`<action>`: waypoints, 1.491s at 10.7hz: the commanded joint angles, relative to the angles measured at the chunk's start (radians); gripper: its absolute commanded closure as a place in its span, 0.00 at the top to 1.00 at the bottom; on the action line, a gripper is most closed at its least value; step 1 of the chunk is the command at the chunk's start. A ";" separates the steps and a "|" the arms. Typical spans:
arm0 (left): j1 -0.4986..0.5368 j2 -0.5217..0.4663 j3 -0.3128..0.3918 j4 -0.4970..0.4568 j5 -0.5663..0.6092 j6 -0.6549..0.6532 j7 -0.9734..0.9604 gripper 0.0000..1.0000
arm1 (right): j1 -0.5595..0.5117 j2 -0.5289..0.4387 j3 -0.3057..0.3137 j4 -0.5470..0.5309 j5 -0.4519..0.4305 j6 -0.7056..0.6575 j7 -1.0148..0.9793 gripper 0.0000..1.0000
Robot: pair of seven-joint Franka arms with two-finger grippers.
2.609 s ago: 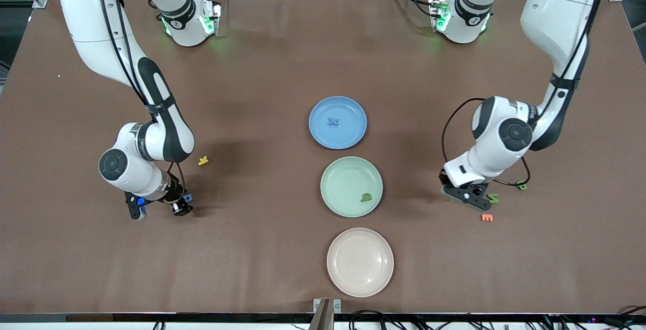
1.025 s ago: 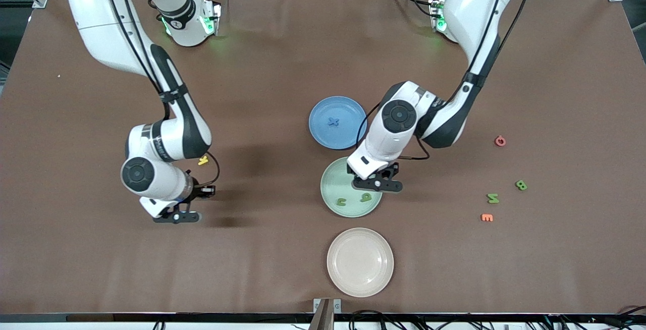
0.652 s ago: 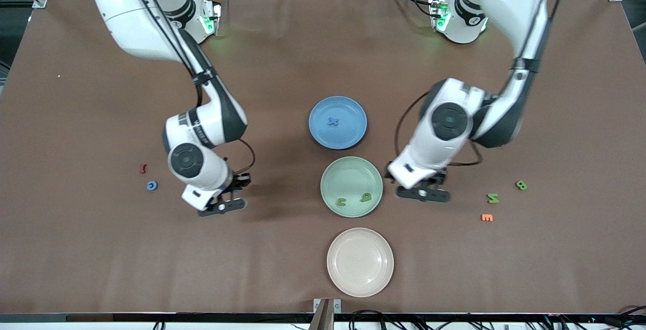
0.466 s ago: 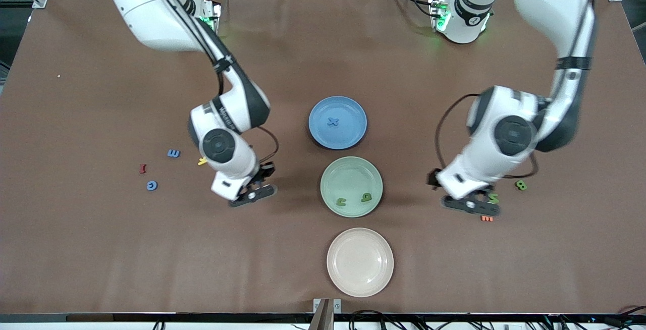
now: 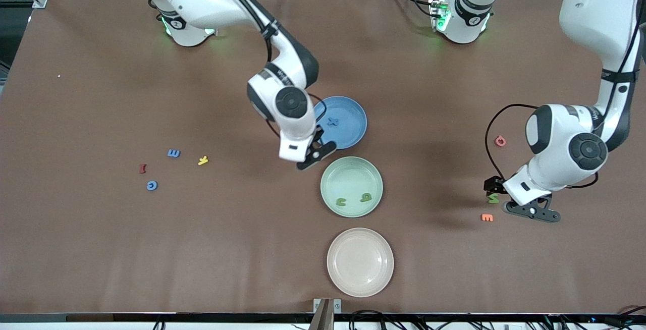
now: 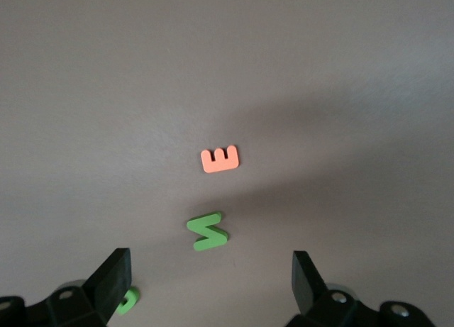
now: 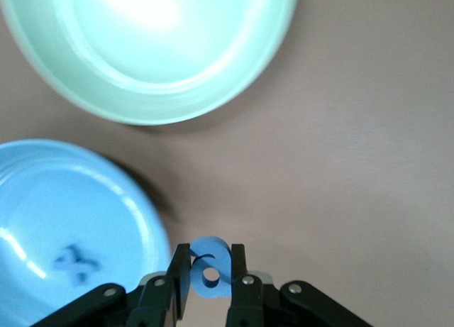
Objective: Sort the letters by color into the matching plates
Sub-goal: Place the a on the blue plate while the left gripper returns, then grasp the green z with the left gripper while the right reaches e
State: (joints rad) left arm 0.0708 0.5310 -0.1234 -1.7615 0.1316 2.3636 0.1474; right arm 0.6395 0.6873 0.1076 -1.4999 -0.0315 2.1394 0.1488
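The front camera sits high up and looks down on the whole brown bench [image 5: 101,249], facing the two robot arms at the top. The left wrist camera looks straight down from close by at a green letter [image 6: 207,231] and an orange letter [image 6: 220,158]; the front view shows these too, toward the left arm's end. The right wrist camera looks down from very close at the edges of the blue plate [image 7: 152,228] and the green plate [image 7: 234,82], which lie mid-bench in the front view.
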 commanded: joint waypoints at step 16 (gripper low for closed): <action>0.034 0.136 -0.007 0.016 0.034 0.097 -0.324 0.98 | -0.134 -0.092 -0.135 -0.003 -0.024 -0.170 -0.318 1.00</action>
State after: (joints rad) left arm 0.0843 0.6538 -0.1276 -1.7563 0.1545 2.4625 -0.1571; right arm 0.6002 0.6557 -0.0152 -1.4864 -0.0577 1.9897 -0.0203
